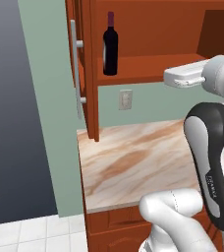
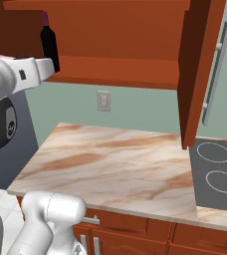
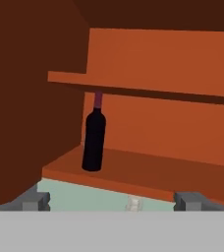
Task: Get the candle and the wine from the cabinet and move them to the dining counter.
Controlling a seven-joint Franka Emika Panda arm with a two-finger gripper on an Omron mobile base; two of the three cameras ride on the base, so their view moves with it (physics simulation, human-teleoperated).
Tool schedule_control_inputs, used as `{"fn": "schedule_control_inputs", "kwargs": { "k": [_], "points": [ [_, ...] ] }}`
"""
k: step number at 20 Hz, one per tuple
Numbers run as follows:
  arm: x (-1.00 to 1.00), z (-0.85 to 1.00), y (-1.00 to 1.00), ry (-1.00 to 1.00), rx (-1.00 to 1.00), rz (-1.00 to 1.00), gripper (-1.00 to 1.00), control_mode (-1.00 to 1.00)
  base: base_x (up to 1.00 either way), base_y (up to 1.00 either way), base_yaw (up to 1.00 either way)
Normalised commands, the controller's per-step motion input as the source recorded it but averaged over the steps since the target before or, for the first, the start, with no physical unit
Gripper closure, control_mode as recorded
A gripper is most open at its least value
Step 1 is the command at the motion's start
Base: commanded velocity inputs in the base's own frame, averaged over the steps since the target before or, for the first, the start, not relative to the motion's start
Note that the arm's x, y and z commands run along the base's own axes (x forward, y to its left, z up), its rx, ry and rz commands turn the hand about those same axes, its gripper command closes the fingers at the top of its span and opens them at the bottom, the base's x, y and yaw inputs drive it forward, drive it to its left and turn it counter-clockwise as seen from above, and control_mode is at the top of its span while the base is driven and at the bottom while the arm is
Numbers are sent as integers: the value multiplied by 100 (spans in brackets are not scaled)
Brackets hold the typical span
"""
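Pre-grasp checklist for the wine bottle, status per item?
1. Reddish-brown wooden wall cabinet doors open: ok.
2. Dark glass wine bottle with maroon neck capsule upright on the bottom shelf: ok.
3. Tool open, nothing held: ok.
4. Bottle between the fingers: not ok; it stands farther in, toward the left finger in the hand view.
5. Path to the bottle free of other items: ok.
6. Candle located: cannot tell.

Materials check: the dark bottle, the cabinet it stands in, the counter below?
Slim dark bottle with maroon neck: looks like near-black glass, faint sheen only. Reddish-brown open wall cabinet: looks like painted or stained wood, flat matte, no visible grain. Tan veined counter top: marble-like pattern, smooth; could be stone or laminate.
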Motion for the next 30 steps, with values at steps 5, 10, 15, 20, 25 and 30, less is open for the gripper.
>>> {"fn": "schedule_control_inputs", "kwargs": {
  "k": [5,10,15,20,25,30],
  "points": [
    [6,4,36,-13,1,0,-100,-100,0,0,0],
    [34,13,34,-2,1,0,-100,-100,0,0,0],
    [38,6,5,1,1,1,-100,-100,0,0,0],
    [42,2,0,5,0,1,-100,-100,0,0,0],
    [38,0,3,3,0,0,-100,-100,0,0,0],
    [42,8,0,2,0,0,-100,-100,0,0,0]
  ]
}}
